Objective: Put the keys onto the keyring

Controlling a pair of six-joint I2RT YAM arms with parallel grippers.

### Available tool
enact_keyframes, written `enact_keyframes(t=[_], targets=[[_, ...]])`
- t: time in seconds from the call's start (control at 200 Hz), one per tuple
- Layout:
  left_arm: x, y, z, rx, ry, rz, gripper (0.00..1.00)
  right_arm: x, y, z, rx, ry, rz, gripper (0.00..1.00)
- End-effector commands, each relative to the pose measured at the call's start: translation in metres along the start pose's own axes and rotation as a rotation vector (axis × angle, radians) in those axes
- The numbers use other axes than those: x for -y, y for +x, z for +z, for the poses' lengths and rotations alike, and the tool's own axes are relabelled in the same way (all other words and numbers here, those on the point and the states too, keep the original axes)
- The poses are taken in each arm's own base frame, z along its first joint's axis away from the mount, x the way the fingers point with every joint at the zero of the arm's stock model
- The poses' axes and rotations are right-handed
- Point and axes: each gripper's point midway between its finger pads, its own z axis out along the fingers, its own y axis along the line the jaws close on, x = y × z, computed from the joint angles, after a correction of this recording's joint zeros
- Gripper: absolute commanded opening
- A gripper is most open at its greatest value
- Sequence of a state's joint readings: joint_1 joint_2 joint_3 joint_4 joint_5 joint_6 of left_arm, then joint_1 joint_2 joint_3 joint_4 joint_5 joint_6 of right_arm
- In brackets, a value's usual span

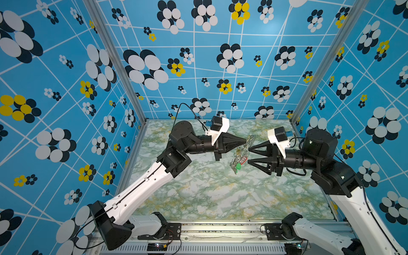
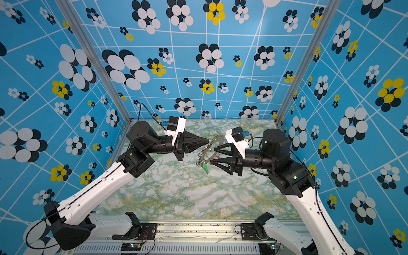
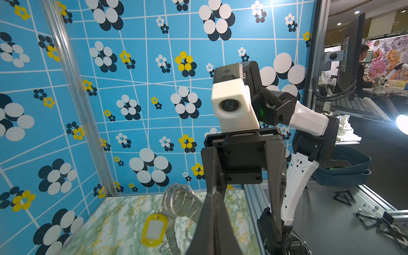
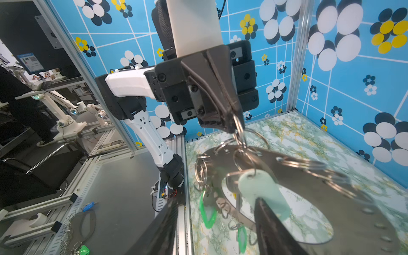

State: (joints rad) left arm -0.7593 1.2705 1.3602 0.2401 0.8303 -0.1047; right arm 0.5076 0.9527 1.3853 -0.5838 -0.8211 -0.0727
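The keyring (image 2: 215, 141) is a flat grey ring fringed with wire loops, held tilted in the air above the table. My left gripper (image 1: 244, 141) is shut on one of its wire loops (image 4: 239, 132). Keys hang from the loops: a yellow tag (image 3: 154, 228), a pale mint tag (image 4: 260, 189), green tags (image 4: 207, 212) and a red tag (image 1: 242, 160). My right gripper (image 1: 248, 155) faces the ring from the right, open, with the ring's rim close to its spread fingers (image 4: 271, 225). The mint tag lies against one finger, not pinched.
The green marble tabletop (image 1: 209, 194) lies below, with patterned blue walls on three sides. Outside the cell, in the right wrist view, a metal bench carries a bunch of spare loops with a green tag (image 4: 75, 242) and a blue key (image 4: 88, 206).
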Motion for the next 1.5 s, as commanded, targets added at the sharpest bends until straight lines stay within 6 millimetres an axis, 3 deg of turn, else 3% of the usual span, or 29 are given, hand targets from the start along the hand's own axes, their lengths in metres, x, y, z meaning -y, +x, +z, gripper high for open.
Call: enact_keyframes(t=[0.0,0.235,0.67,1.025,1.499], targets=[[0.008,-0.017,-0.005,0.044,0.007,0.060,0.00,-0.005,-0.007,-0.008,0.010,0.011,-0.022,0.61],[0.009,-0.020,-0.003,0.053,0.014,0.060,0.00,0.012,-0.013,-0.006,0.038,0.091,-0.033,0.65],[0.007,-0.021,-0.002,0.059,0.008,0.056,0.00,0.026,-0.018,0.005,0.105,0.104,-0.011,0.60],[0.006,-0.020,0.000,0.061,0.011,0.051,0.00,0.025,-0.015,0.016,0.094,0.097,-0.024,0.55],[0.009,-0.026,-0.001,0.072,0.015,0.056,0.00,0.026,-0.013,0.017,0.081,0.118,-0.035,0.31]])
